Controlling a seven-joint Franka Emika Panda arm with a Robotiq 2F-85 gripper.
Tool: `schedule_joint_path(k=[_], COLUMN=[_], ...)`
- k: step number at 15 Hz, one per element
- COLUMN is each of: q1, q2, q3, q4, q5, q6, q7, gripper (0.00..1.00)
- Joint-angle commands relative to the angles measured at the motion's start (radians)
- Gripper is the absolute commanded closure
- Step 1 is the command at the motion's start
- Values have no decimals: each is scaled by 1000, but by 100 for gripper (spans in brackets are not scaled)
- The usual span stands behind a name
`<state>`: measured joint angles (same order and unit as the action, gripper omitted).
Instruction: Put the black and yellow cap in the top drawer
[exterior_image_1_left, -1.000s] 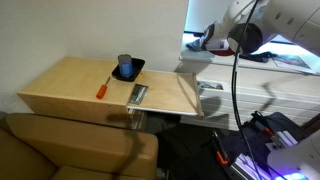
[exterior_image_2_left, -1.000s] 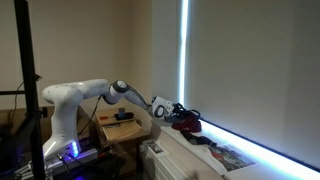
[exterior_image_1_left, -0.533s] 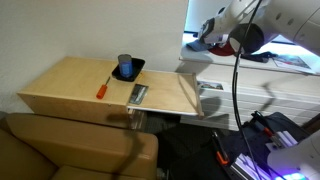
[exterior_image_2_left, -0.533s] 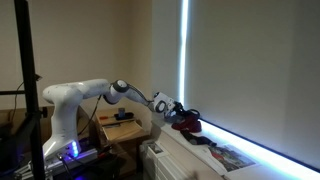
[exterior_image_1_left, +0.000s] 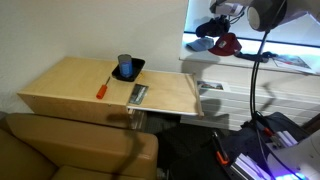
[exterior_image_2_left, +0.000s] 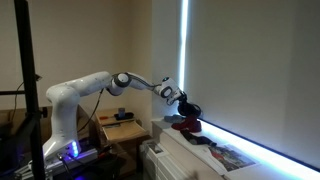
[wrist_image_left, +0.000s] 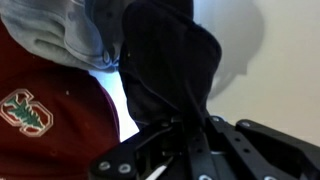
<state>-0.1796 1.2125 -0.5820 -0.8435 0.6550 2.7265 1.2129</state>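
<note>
While my gripper clamps the black and yellow cap, it hangs just above the dark red cap on the white chest, right of the wooden desk, beside the bright window.

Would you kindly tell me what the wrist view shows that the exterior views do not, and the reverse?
Only the wrist view clearly shows the logo on the dark red cap. Only an exterior view shows the wooden table with a blue cup and a screwdriver. Both show the gripper holding the black and yellow cap close to the dark red cap.
</note>
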Motion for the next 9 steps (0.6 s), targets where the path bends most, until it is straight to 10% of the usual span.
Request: schedule_joint_path(k=[1,9], q1=[-59,-128], q2=[-138,-375], q3=[3,-14], q4=[9,62], q5=[-12,-65], q6=[-225,-796], q7=[-56,-342], gripper=[99,99])
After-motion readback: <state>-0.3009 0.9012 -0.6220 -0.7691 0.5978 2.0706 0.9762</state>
